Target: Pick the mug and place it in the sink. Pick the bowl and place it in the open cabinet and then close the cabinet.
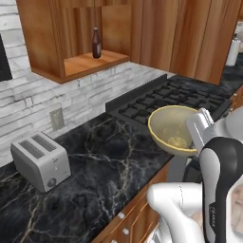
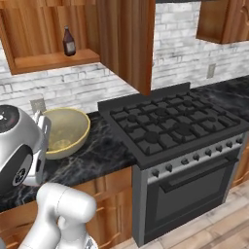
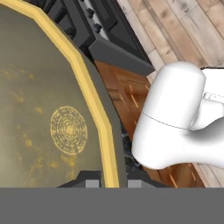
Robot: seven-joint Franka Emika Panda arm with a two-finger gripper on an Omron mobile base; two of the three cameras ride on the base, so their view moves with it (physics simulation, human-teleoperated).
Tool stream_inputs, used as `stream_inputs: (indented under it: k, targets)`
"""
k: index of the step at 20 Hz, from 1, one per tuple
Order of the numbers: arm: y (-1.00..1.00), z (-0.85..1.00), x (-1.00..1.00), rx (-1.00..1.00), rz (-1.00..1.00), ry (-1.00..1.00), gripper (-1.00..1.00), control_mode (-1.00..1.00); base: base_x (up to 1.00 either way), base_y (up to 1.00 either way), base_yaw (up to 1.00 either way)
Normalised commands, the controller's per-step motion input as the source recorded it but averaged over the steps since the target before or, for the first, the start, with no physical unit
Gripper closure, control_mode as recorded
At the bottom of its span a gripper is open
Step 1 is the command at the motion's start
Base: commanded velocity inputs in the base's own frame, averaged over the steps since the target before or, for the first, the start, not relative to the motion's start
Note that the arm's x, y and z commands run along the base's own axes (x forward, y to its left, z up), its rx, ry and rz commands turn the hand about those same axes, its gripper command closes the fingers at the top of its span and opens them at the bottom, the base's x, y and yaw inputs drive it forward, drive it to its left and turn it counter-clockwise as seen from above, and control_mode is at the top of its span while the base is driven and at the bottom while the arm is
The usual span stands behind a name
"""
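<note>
While the base views hide the fingertips, the hand point(image 3: 107, 183) shows clamped on the bowl point(image 3: 39, 109) rim.

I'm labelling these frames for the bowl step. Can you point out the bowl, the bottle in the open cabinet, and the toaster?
bowl point(image 1: 172, 127): left base view, on its olive inside.
bottle point(image 1: 96, 42): left base view, on its dark body.
toaster point(image 1: 41, 160): left base view, on its top by the slots.

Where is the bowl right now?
The bowl is held by its rim in the end effector, tilted above the counter's front edge, between the toaster and the stove.
</note>
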Motion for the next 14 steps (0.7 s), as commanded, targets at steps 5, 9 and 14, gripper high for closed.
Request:
stream_inputs:
  k: [5,9,14]
  targets:
    - [0.0,0.0,0.0,0.0,0.0,0.0,1.0,1.0,0.99,-0.06,-0.01]
    - [0.0,0.0,0.0,0.0,0.0,0.0,1.0,1.0,1.0,0.14,0.04]
    - [0.0,0.0,0.0,0.0,0.0,0.0,1.0,1.0,1.0,0.09,0.19]
